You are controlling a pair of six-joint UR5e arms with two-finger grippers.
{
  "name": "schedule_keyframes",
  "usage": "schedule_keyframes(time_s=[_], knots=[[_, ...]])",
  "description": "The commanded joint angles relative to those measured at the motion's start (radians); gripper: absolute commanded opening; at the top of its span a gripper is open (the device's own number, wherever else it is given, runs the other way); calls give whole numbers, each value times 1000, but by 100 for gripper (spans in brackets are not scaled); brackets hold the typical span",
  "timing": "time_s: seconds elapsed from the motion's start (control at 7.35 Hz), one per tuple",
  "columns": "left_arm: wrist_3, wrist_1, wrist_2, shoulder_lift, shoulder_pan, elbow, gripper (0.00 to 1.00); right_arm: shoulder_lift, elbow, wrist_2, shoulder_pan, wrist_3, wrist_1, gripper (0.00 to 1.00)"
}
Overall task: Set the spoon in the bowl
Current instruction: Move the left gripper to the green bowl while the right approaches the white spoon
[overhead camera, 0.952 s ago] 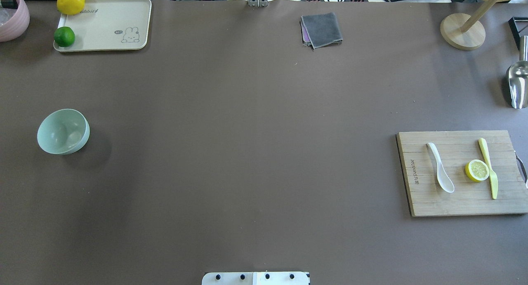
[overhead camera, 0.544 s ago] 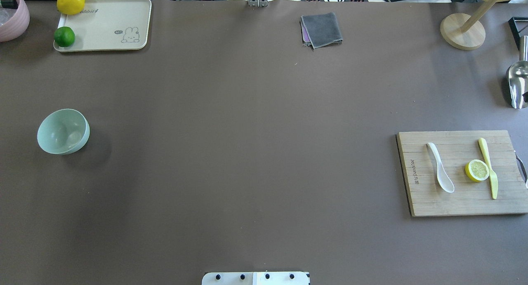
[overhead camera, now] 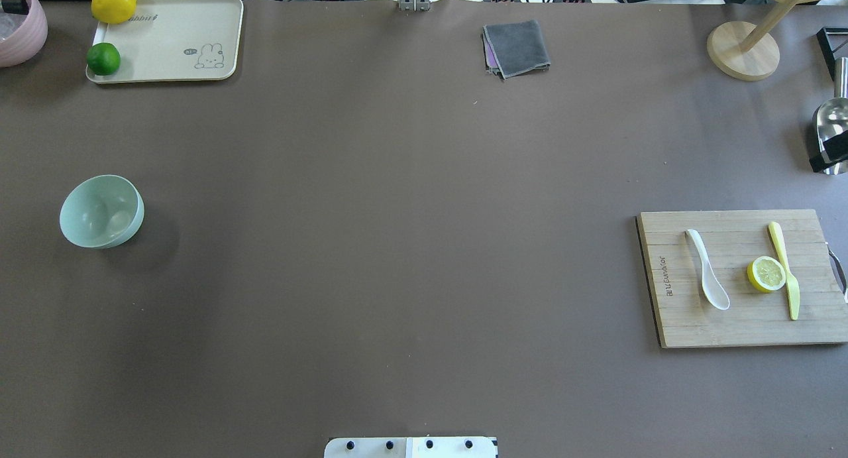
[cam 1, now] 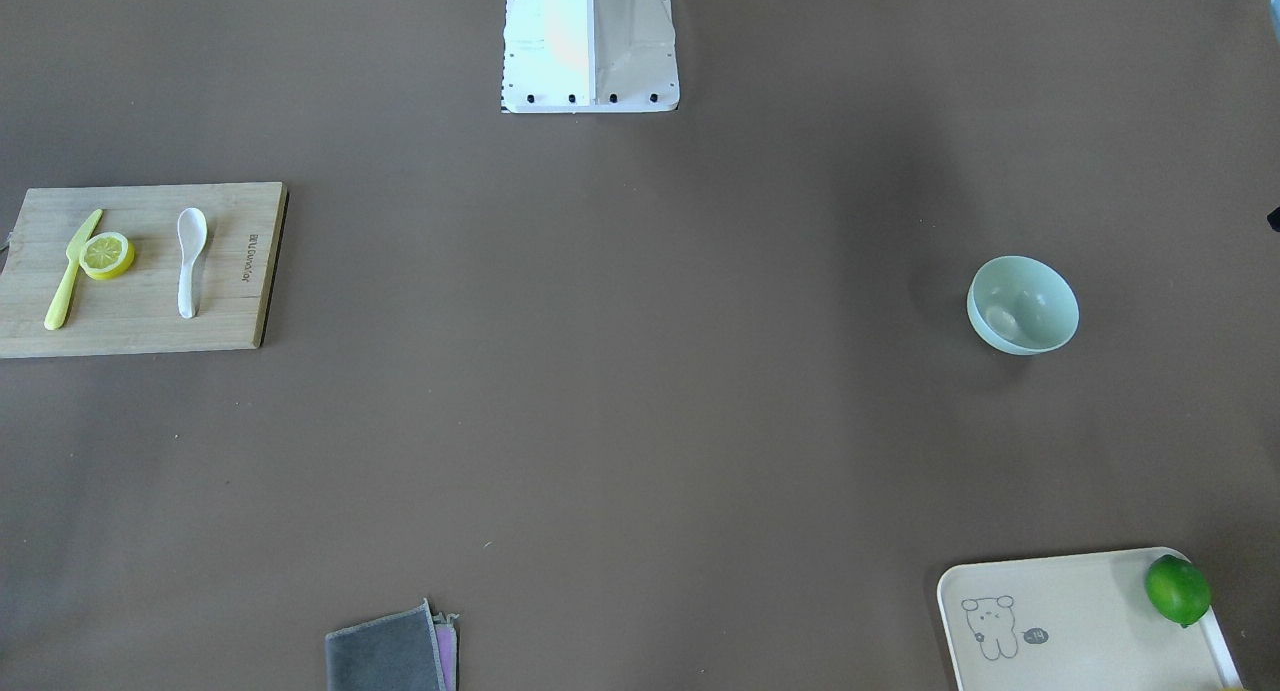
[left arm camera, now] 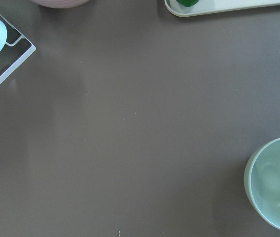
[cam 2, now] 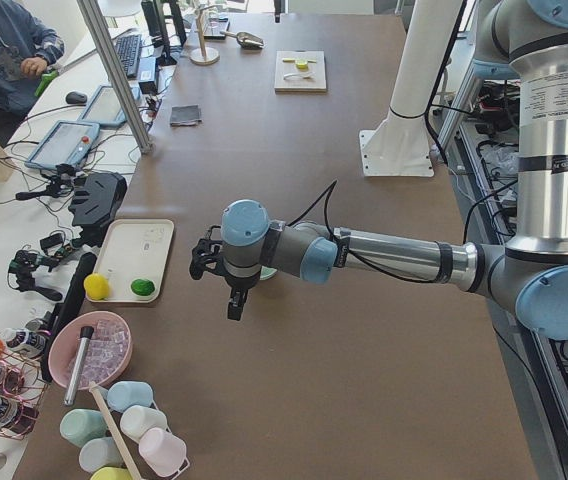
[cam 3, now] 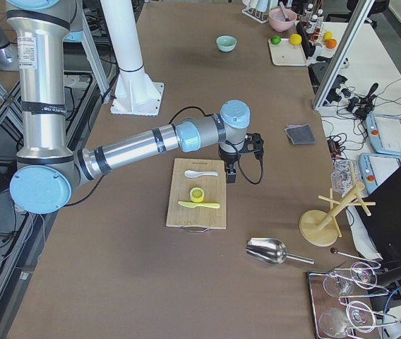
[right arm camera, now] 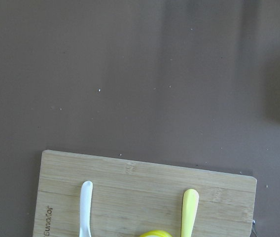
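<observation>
Overhead, the white soup spoon [overhead camera: 707, 270] is lying on the cutting board [overhead camera: 669, 312], long axis running 11 to 5 o'clock, the mint-green bowl [overhead camera: 101, 211] far off at 9 o'clock. From the right-side camera, my right gripper [cam 3: 233, 171], the nearer one, is hovering at the spoon's 3 o'clock; I cannot tell its opening.

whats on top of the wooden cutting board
Three things lie on the cutting board: the spoon, a lemon slice and a yellow-green knife, with the slice right beside the knife. The wood beneath each one is covered.
</observation>
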Motion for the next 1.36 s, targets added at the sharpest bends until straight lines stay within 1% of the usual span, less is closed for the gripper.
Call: schedule_keyframes(time_s=[0.0,0.14,0.27,0.54,0.82,0.95,1.09,1.22], knots=[[-136,-118,53,-7,113,1,98,1,3,-3,-34,6,0,100],[-235,-118,65,-19,178,10,97,1,3,-5,-41,6,0,100],[-245,-119,77,-34,226,11,97,1,2,-5,-46,6,0,100],[-230,-126,77,-42,292,40,90,1,2,-6,-61,6,0,100],[-230,-127,77,-107,338,104,88,-1,3,-5,-69,6,0,100],[-230,-127,79,-118,342,115,88,-2,2,-5,-69,6,0,100],[-232,-144,79,-149,366,164,86,-1,0,-9,-71,6,0,100],[-230,-187,79,-161,374,215,85,1,2,-12,-71,6,0,100]])
